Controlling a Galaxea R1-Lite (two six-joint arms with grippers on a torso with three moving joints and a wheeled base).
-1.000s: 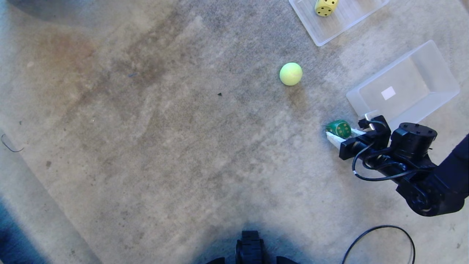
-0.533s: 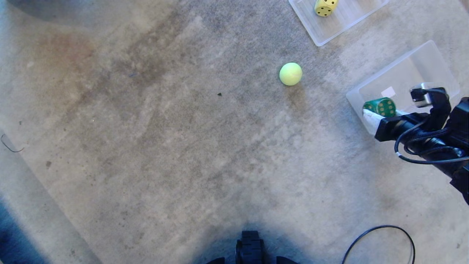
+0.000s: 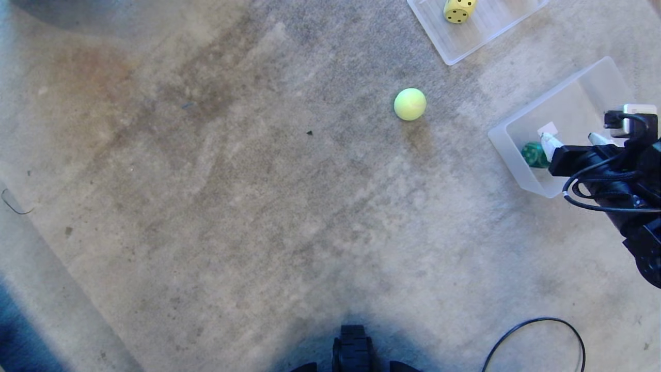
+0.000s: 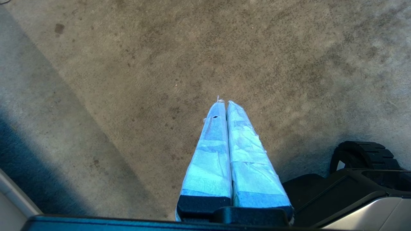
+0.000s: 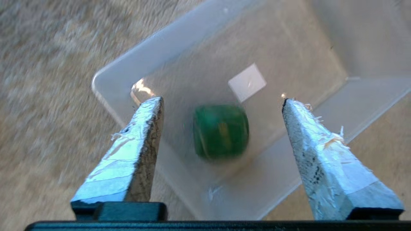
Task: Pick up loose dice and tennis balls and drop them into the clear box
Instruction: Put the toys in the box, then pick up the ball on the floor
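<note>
The clear box [image 3: 503,135] stands on the carpet at the right, with a white sticker [image 5: 247,82] on its bottom. A green die [image 3: 534,154] [image 5: 221,131] lies inside it near the near-left corner, blurred in the right wrist view. Above the box hangs my right gripper [image 3: 570,138] [image 5: 221,101], open and empty, its fingers well apart from the die. One tennis ball [image 3: 410,104] rests on the carpet left of the box. A yellow die [image 3: 458,10] sits in a shallow ribbed tray [image 3: 448,49] at the top. My left gripper [image 4: 224,102] is parked over bare carpet, shut and empty.
The robot's base [image 3: 353,349] shows at the bottom centre, and a black cable [image 3: 537,321] loops on the carpet at the bottom right. A tiny dark scrap [image 3: 309,133] lies mid-carpet. A thin wire [image 3: 13,204] curls at the left edge.
My right gripper carried the green die from the carpet up and right over the clear box, then opened. The die has dropped into the box.
</note>
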